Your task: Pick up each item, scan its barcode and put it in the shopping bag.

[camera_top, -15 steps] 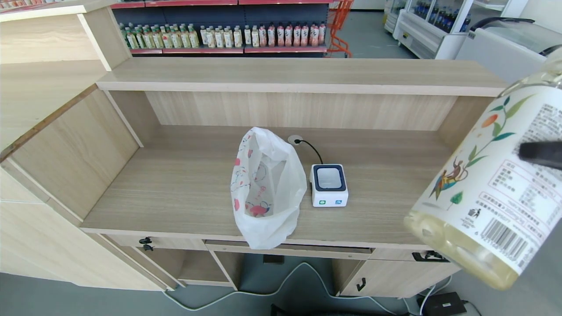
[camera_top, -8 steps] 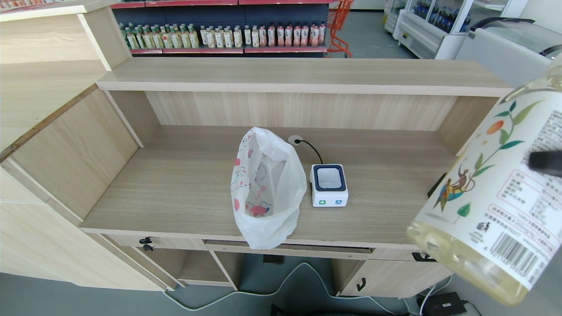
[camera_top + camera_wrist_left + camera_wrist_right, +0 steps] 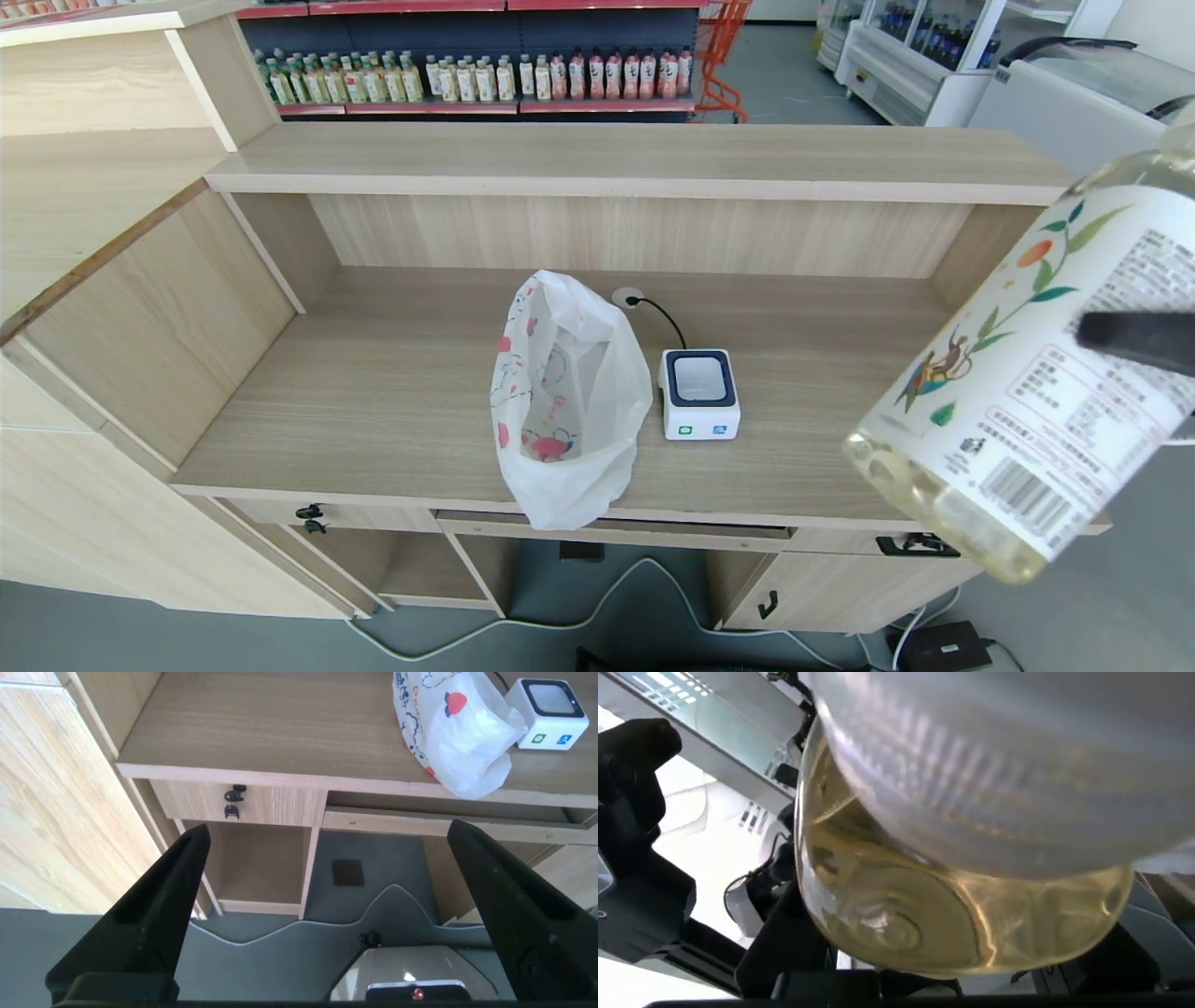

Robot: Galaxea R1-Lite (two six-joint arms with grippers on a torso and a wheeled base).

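Scan step in hand, by my read: the right end effector [image 3: 1141, 342] is clamping the clear plastic bottle of pale yellow drink with a white illustrated label [image 3: 1018, 383], holding it tilted in the air at the near right, off the right end of the pale wooden bench [image 3: 373, 392]. One dark finger [image 3: 1130, 336] is crossing the label. The barcode [image 3: 1027, 495] is facing up toward the head camera, not the white box scanner with its dark-framed window [image 3: 699, 394], which is sitting just right of the open white plastic shopping bag with red prints [image 3: 565, 401].

Next, I'd say, the bottle wants carrying left over the scanner and rolling barcode-down.

The left end effector [image 3: 327, 905] is hanging spread open and empty beyond the bench's near edge.

Against half a second ago, the bottle is sitting higher and further left, its base end nearer the scanner.
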